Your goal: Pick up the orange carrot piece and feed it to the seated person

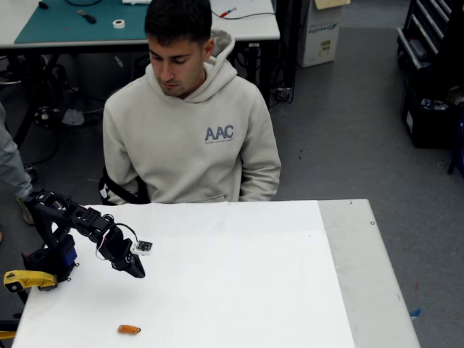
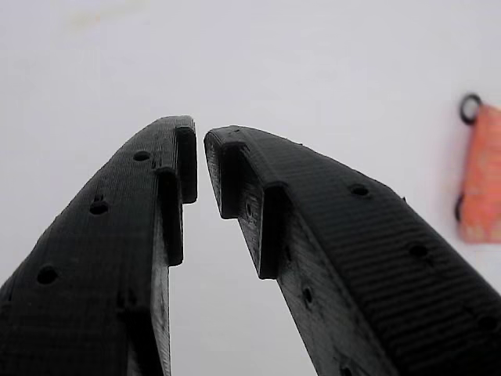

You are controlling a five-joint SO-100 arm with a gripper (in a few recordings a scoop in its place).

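The black arm reaches out over the left part of the white table (image 1: 239, 290), its gripper (image 1: 136, 270) pointing down and to the right, hanging above the sheet with nothing in it. From the wrist view the gripper (image 2: 200, 149) shows both black fingers (image 2: 125, 235) almost together, a narrow slit between the tips, and bare white surface behind them. The orange carrot piece (image 1: 129, 329) lies flat on the table near the front edge, below the gripper in the fixed view and clearly apart from it. In the wrist view that same orange carrot piece (image 2: 481, 176) sits at the far right edge, blurred, off to the side of the fingers and not between them. The seated person (image 1: 190, 130) is at the far side of the table in a light hoodie, head tilted down toward the tabletop. A yellow clamp handle (image 1: 25, 278) sits at the arm's base on the left edge.
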